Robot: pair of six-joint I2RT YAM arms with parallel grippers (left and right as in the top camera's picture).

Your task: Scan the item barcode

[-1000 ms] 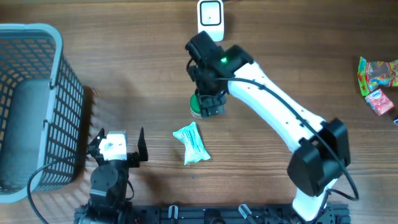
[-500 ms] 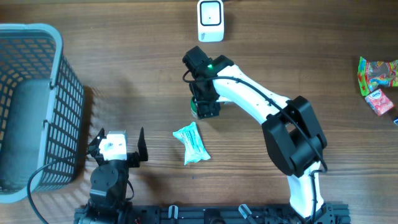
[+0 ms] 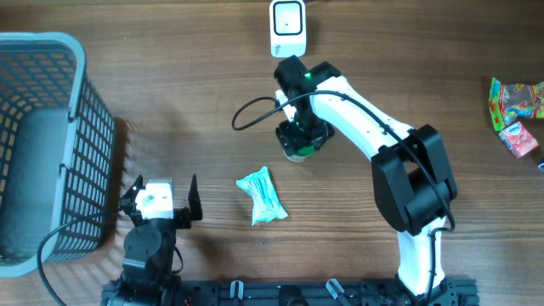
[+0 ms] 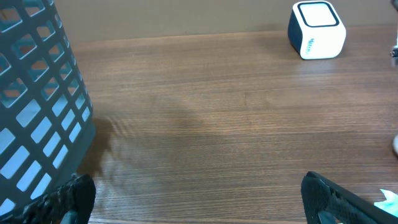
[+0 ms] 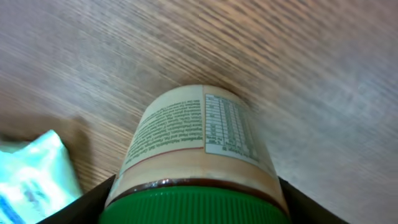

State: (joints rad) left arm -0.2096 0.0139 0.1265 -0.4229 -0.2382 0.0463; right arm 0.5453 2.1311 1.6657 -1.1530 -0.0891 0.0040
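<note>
Two arms work at this wooden surface (image 3: pixel 170 102). At the far left stands a grey basket (image 3: pixel 93 144). Beside it, the left end effector (image 3: pixel 164 194) rests with its jaws spread as wide as they go and nothing between them. A teal packet (image 3: pixel 263 197) lies near the middle.

Just right of the packet, in front of the white scanner (image 3: pixel 288 27), the right end effector (image 3: pixel 299 136) is open around the green lid of the jar (image 5: pixel 196 143). I cannot tell whether the jar is lifted or touching the wood. Snack packets (image 3: pixel 516 110) lie close together at the right edge.

The label face in the wrist view shows only text and a nutrition table. If the barcode ends up turned away from the scanner, the scan would likely fail. If only the lid is gripped, the jar could swivel or slip when tilted. The cable loop (image 3: pixel 246 115) beside the wrist might also snag.
</note>
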